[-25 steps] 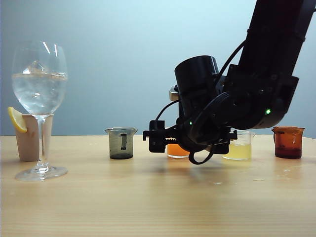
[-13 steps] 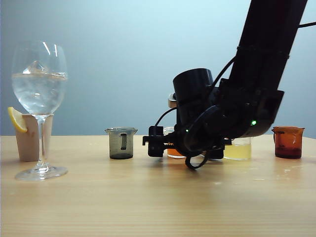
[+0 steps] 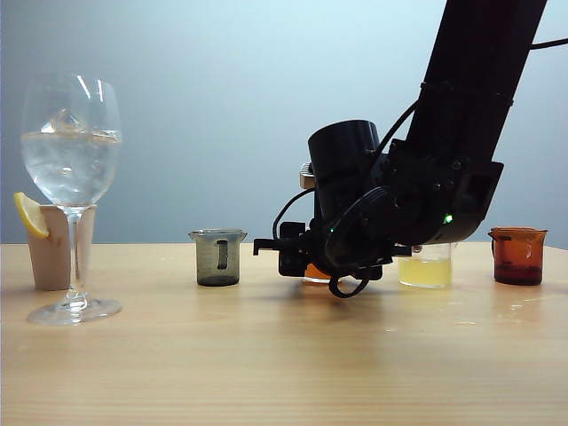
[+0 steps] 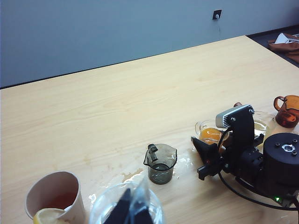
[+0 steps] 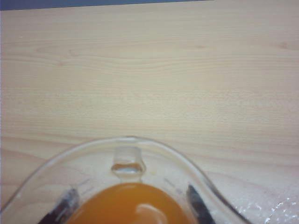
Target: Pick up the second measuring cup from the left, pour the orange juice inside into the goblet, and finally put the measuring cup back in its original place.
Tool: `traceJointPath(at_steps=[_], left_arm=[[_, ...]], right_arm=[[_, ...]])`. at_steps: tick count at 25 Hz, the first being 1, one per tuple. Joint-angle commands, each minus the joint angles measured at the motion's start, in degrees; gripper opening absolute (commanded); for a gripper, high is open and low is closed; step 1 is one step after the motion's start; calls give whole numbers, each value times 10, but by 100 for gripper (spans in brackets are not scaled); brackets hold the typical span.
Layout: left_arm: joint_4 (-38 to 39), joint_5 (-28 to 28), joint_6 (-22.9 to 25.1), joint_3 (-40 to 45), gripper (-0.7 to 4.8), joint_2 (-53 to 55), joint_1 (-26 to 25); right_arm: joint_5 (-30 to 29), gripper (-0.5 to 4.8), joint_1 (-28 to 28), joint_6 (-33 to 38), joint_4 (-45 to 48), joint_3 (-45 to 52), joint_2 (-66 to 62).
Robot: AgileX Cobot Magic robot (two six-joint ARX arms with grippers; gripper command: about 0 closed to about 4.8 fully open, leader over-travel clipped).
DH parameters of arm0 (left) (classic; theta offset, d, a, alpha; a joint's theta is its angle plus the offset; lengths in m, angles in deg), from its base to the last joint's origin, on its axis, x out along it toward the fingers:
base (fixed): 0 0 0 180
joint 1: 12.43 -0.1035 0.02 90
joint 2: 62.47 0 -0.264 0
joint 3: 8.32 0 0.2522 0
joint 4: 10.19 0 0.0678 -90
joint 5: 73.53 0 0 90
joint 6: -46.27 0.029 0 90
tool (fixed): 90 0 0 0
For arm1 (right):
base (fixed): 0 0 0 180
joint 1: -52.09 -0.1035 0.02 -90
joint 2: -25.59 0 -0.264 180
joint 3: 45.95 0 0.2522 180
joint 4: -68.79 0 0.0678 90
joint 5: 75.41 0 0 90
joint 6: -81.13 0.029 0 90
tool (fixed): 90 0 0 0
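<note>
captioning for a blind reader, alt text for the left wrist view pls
The right tool sits at a clear measuring cup of orange juice on a pale wood table, its fingers on either side of the cup. Beside it stand a smoky grey cup, an amber cup and a paper cup.

On the worktop (image 3: 284, 373), the goblet (image 3: 71, 177) stands at nine o'clock of the second measuring cup (image 4: 210, 133), whose sides the right hand (image 5: 131, 205) flanks.

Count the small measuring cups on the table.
4, in a row: the grey cup nearest the goblet, the orange-juice cup at the right gripper, the yellow cup, and the amber cup at the far end.
</note>
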Motion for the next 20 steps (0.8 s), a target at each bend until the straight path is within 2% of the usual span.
traceJointPath(at_steps=[1,4,8,11,14,20], left_arm=[[-6,1,0,-2,-3,-1,-1],[-6,1,0,-2,-3,-1,-1],[-6,1,0,-2,-3,-1,-1],[-6,1,0,-2,-3,-1,-1],[-6,1,0,-2,-3,-1,-1],[-6,1,0,-2,-3,-1,-1]], right_arm=[[-2,156,-1,2,3,0,2],[-16,156,-1,-9,14,0,8],[-78,156,-1,-69,-7,0,63],[-116,156,-1,-79,-33,0,99],[-182,156,-1,-78,-86,0,168],[-211,156,-4,-78,-109,0,238]])
